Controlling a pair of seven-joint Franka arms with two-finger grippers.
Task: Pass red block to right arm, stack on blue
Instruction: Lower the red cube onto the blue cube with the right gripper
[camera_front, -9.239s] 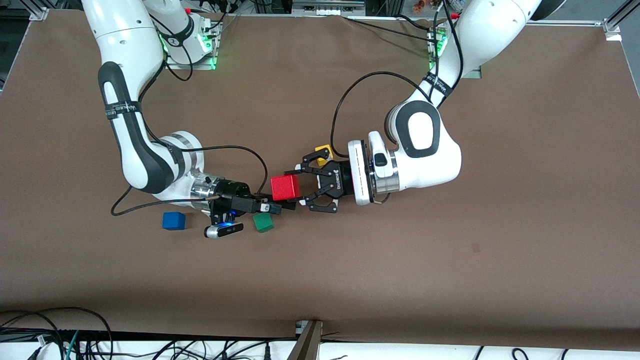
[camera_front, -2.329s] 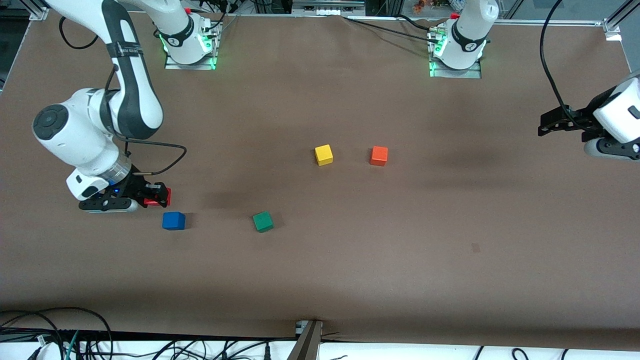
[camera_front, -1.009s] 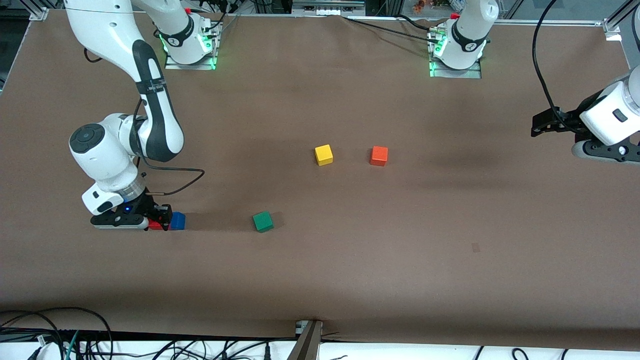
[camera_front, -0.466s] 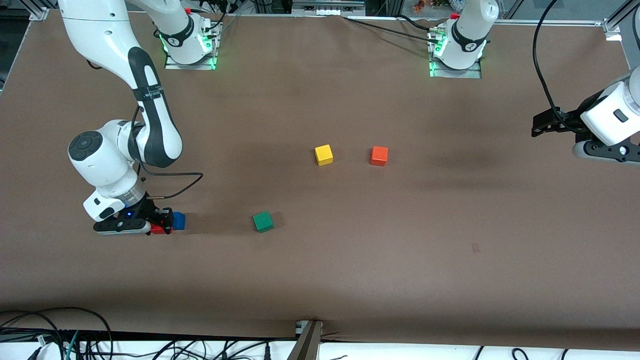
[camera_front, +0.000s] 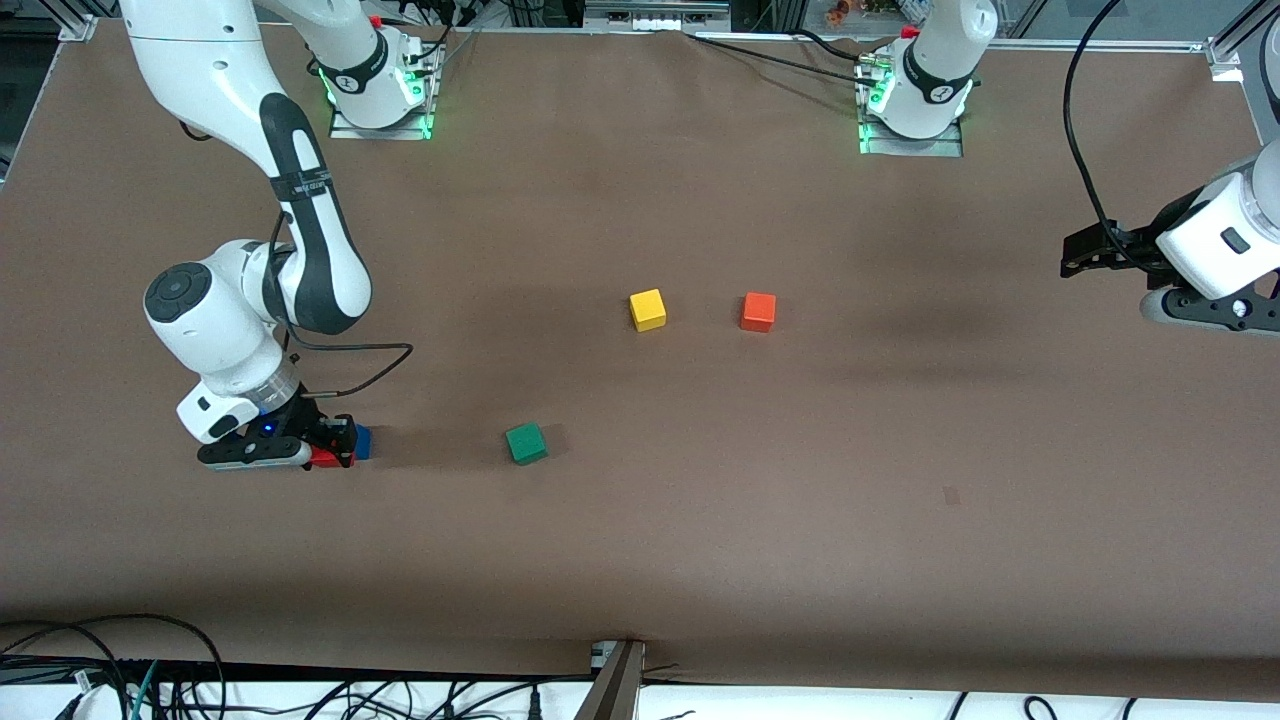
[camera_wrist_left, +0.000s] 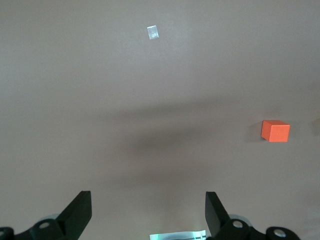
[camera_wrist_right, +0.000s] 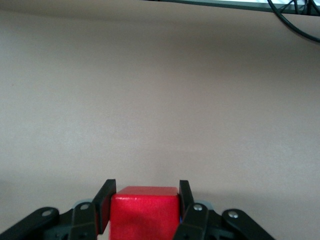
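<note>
**Red block held right over the blue one**

The right gripper (camera_wrist_right: 144, 202) has its two black fingers (camera_wrist_right: 105, 200) squeezed on the flat sides of the red block (camera_wrist_right: 144, 215). The block looks hard and light, with smooth faces, so holding it by two flat sides seems the best way. It sits over the blue block (camera_front: 362, 441), though I can't quite tell if they touch. The right arm (camera_front: 300, 230) bends down steeply, wrist pointing at the table. Far from the blue block, at the left arm's end, the left gripper (camera_wrist_left: 148, 215) waits with fingers wide apart, holding nothing.
</note>
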